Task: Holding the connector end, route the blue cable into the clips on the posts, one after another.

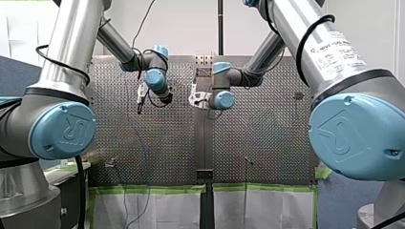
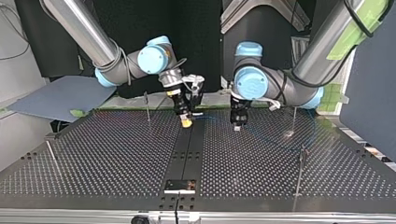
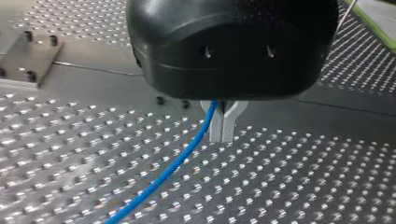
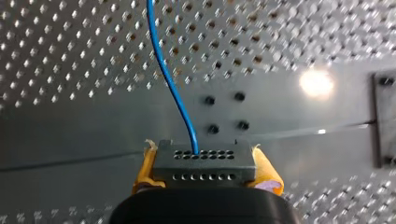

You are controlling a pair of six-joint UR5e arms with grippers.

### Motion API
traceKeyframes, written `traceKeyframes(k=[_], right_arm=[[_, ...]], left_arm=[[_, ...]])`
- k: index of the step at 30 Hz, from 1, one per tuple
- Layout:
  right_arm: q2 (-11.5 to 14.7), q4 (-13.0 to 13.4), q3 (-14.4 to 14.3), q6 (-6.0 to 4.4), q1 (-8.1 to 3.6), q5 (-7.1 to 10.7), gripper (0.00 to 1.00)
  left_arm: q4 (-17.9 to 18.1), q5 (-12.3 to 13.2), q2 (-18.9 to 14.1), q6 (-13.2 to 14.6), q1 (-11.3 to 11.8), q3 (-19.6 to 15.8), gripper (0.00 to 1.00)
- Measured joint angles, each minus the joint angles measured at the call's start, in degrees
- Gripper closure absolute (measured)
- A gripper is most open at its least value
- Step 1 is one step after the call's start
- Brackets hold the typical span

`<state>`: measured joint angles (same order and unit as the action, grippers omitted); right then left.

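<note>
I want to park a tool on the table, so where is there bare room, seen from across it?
In the top view, free: the near left, between the corner post and the centre strip; also near right, between strip and the front post. Crowded: far middle, where my right gripper and left gripper hold connector and cable.

Shiny perforated metal table [image 4: 70,46], smooth blue cable [image 4: 173,93], matt plastic connector [image 4: 204,165].
</note>
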<state>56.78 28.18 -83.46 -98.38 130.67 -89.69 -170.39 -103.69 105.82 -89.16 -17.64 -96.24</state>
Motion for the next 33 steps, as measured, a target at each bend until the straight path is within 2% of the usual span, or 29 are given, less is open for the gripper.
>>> traceKeyframes(k=[9, 15, 18, 22, 33], right_arm=[[-0.5, 4.6, -4.6, -0.34, -1.37, -0.28, 1.00], [-3.1, 7.5, -8.1, 0.26, -1.69, -0.55, 1.00], [-3.9, 8.8, -9.7, -0.08, -2.08, -0.72, 1.00], [-4.2, 11.1, -12.1, -0.81, -3.05, -0.66, 1.00], [-4.9, 15.6, -18.2, -1.08, -5.15, -0.82, 1.00]], left_arm=[[3.9, -1.3, 1.0, 0.0, -2.4, -2.8, 1.00], [7.1, -2.0, 2.0, -0.5, -4.0, -4.7, 1.00], [8.5, -2.5, 2.6, -0.6, -4.7, -5.2, 1.00], [9.7, -2.9, 4.5, -0.5, -6.0, -5.4, 1.00], [13.8, -6.8, 9.7, -2.4, -11.0, -5.6, 1.00]])
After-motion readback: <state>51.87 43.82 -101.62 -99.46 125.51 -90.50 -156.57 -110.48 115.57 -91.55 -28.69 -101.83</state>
